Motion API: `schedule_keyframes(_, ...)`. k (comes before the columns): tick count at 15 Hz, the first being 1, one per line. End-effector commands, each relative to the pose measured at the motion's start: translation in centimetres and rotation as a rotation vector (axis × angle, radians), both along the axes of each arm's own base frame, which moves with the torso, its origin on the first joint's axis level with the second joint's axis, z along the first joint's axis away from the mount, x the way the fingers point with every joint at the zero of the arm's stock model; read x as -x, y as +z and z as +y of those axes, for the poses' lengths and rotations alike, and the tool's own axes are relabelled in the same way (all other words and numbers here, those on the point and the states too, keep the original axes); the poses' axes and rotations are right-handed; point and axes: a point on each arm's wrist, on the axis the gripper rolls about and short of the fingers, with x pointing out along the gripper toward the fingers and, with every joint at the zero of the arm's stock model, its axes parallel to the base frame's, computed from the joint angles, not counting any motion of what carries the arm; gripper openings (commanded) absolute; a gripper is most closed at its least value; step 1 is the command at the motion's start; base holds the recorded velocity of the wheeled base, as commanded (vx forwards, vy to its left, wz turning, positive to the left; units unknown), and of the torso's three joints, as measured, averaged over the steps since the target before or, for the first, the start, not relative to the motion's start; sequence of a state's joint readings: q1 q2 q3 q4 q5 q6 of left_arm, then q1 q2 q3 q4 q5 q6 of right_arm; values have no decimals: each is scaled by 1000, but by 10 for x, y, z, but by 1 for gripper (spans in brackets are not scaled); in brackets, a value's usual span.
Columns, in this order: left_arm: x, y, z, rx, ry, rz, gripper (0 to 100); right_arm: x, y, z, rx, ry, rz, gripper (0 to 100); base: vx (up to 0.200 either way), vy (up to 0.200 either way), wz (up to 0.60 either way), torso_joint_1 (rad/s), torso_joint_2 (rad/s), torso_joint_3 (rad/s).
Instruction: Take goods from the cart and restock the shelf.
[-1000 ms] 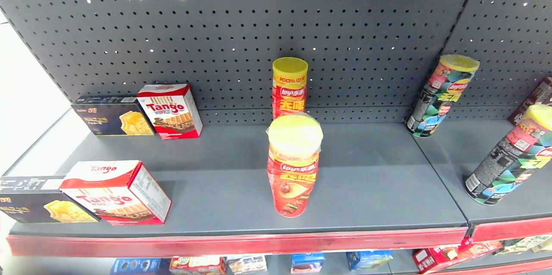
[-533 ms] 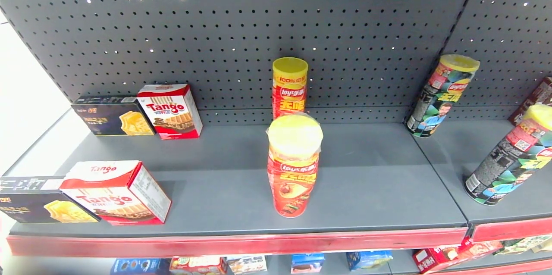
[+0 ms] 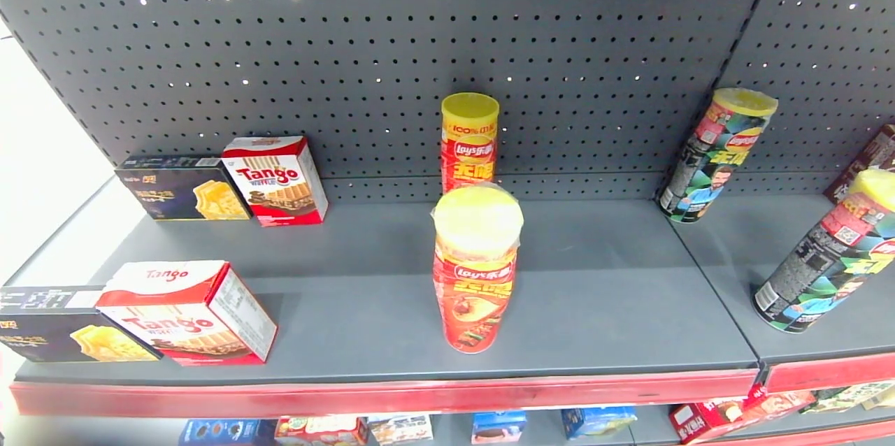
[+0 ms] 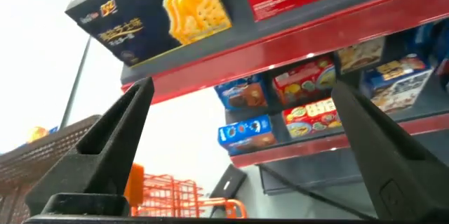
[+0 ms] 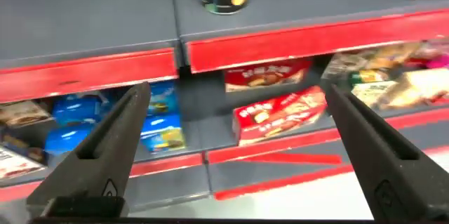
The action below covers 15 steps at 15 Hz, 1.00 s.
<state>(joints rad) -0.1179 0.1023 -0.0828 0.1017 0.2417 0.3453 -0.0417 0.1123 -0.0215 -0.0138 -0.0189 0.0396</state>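
The grey shelf (image 3: 615, 292) holds two red chip cans with yellow lids, one at the front (image 3: 477, 268) and one at the back wall (image 3: 469, 142). Two red wafer boxes (image 3: 189, 310) (image 3: 276, 180) and two black boxes (image 3: 56, 324) (image 3: 183, 187) stand at its left. My left gripper (image 4: 240, 90) is open and holds nothing, low in front of the shelf's red edge (image 4: 280, 55). An orange cart frame (image 4: 175, 192) lies below it. My right gripper (image 5: 235, 92) is open too, facing the lower shelves with nothing between its fingers.
Two dark patterned cans (image 3: 714, 156) (image 3: 825, 264) stand on the neighbouring shelf section to the right. Lower shelves carry blue packs (image 5: 158, 122) and red packs (image 5: 280, 115). Bare shelf surface lies between the boxes and the red cans, and right of them.
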Motion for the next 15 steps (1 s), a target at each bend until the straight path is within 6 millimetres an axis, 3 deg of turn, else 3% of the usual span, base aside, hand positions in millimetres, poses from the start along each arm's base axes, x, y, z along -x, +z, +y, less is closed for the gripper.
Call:
schedule_keyframes(1, -2, 1, -2, -1, 88, 24, 100, 2, 0, 0, 5, 89, -25, 100, 0, 0, 0, 0, 0, 0)
schedule_keyframes(4, 3, 0, -2, 12, 90, -31, 100, 2, 0, -2, -4, -121, -35, 100, 0, 0, 0, 0, 0, 0)
schedule_keyframes(6, 4, -1, -2, 43, 89, -42, 100, 9, -3, -1, 10, 36, -114, 100, 0, 0, 0, 0, 0, 0)
schedule_keyframes(8, 4, -1, -3, 71, 69, -45, 100, 8, -5, -2, -4, -25, -122, 100, 0, 0, 0, 0, 0, 0)
schedule_keyframes(10, 4, -1, -4, 77, 14, -45, 100, 8, -10, 0, 75, 71, -66, 100, 0, 0, 0, 0, 0, 0)
schedule_keyframes(12, 3, -2, -6, 93, -97, -37, 100, 8, -10, 0, 33, 62, -71, 100, 0, 0, 0, 0, 0, 0)
schedule_keyframes(15, 7, -8, -7, 115, -104, -92, 100, 8, -10, 0, 36, 65, -73, 100, 0, 0, 0, 0, 0, 0)
